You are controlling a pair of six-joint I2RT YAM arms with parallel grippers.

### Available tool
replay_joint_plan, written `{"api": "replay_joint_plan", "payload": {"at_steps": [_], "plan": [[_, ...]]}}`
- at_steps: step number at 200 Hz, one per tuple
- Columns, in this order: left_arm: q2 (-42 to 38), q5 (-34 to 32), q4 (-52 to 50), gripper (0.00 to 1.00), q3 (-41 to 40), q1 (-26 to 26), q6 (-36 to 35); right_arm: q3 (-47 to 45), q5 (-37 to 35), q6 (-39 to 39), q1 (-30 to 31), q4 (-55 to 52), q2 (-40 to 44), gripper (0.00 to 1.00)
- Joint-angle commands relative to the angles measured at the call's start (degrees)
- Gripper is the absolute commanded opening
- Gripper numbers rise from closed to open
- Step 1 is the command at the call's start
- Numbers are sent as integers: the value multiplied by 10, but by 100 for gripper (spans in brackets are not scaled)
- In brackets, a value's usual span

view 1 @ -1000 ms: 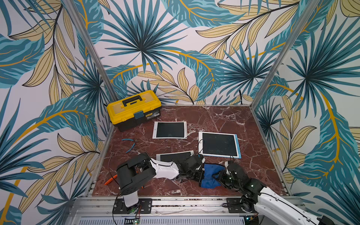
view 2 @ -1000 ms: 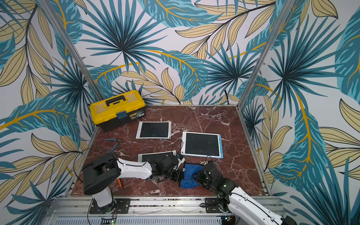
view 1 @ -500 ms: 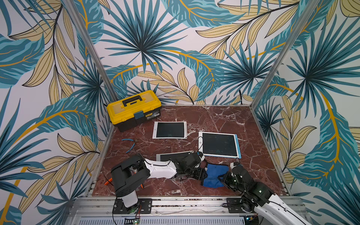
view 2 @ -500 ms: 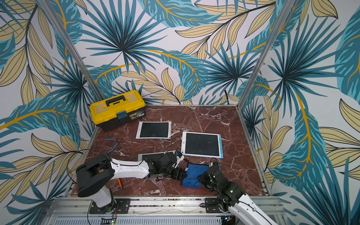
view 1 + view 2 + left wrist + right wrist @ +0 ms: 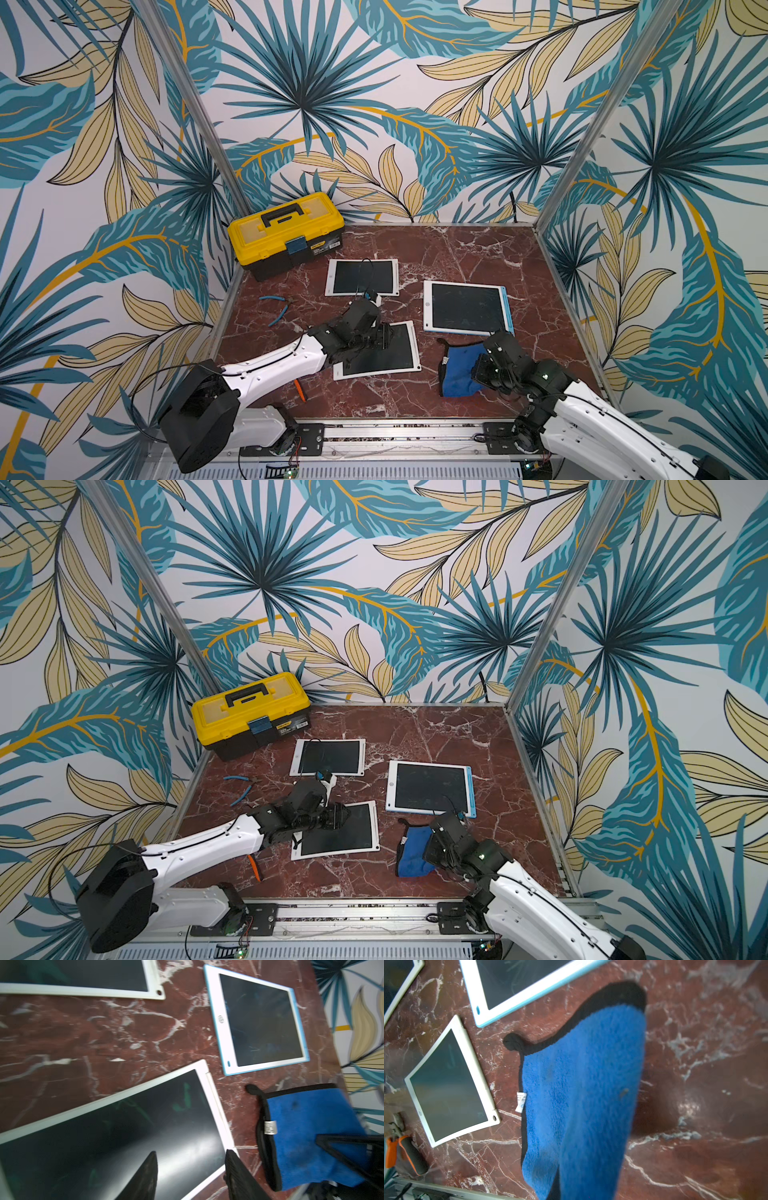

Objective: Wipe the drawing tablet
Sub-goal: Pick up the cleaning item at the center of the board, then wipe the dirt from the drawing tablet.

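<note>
The left gripper (image 5: 387, 337) hung with its jaws parted and nothing between them, its two dark fingers (image 5: 149, 1176) spread above a corner of the drawing tablet (image 5: 397, 357). That white-framed tablet lay flat on the table (image 5: 457, 249) directly beneath this gripper, faint green marks on its dark screen showing in the left wrist view. The right gripper (image 5: 478, 370) was clamped on the blue cloth (image 5: 457, 372), which draped from it down to the table and hid its fingers in the right wrist view. The cloth lay between the two grippers, just beside the drawing tablet and not touching it. A blue-edged tablet (image 5: 465, 307) lay just beyond the right gripper, and a third tablet (image 5: 361, 277) beyond the left gripper, with a yellow toolbox (image 5: 286, 232) farther off still
</note>
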State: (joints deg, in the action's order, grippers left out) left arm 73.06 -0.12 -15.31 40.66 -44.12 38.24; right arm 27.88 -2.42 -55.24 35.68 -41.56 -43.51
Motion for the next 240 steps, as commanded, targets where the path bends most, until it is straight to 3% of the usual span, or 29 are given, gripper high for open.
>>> {"api": "replay_joint_plan", "payload": {"at_steps": [1,40,77,116,165,240], "plan": [[-29,-99,-101,54,-9,8,5,49,-27,68,1,21,-56,0],[-99,-139,-125,44,-73,37,61,86,-13,82,2,64,-116,0],[-67,-148,-182,50,-61,68,120,84,-3,82,2,97,-140,0],[-28,-141,-188,50,-61,98,129,86,-16,99,1,82,-135,0],[-46,-145,-186,49,-86,132,147,77,-24,110,1,73,-133,0],[10,-119,-182,45,-68,137,133,71,1,104,1,114,-170,0]]}}
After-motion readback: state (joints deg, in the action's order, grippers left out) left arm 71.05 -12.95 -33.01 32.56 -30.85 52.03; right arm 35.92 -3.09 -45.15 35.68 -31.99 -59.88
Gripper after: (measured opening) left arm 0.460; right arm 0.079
